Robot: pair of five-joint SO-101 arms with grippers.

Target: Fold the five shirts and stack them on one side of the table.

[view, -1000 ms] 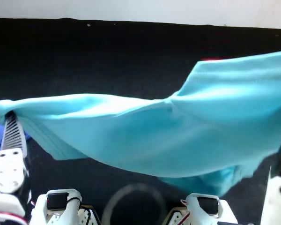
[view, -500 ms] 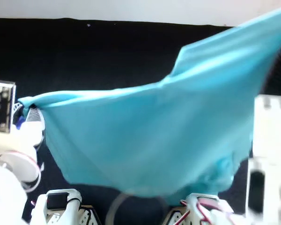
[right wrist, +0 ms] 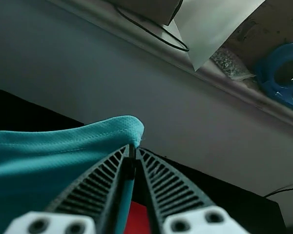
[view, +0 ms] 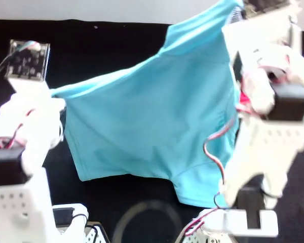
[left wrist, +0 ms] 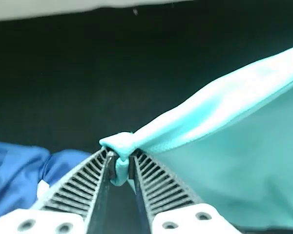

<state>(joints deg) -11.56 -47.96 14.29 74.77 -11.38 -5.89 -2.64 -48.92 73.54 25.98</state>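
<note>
The turquoise shirt (view: 152, 126), a fine-mesh knit with stitched hems, hangs spread in the air over the black table (view: 116, 45). The left gripper (left wrist: 119, 163) is clenched on one bunched corner. The right gripper (right wrist: 133, 155) is clenched on another, higher up. Crumpled blue cloth (left wrist: 19, 165) lies near the left gripper.

Soft, even light; no hard shadows. The shirt (view: 152, 116) reads bright at the left gripper (left wrist: 119, 163), shaded at the right gripper (right wrist: 133, 155); the table (view: 116, 50) beneath is dark, without glare.
</note>
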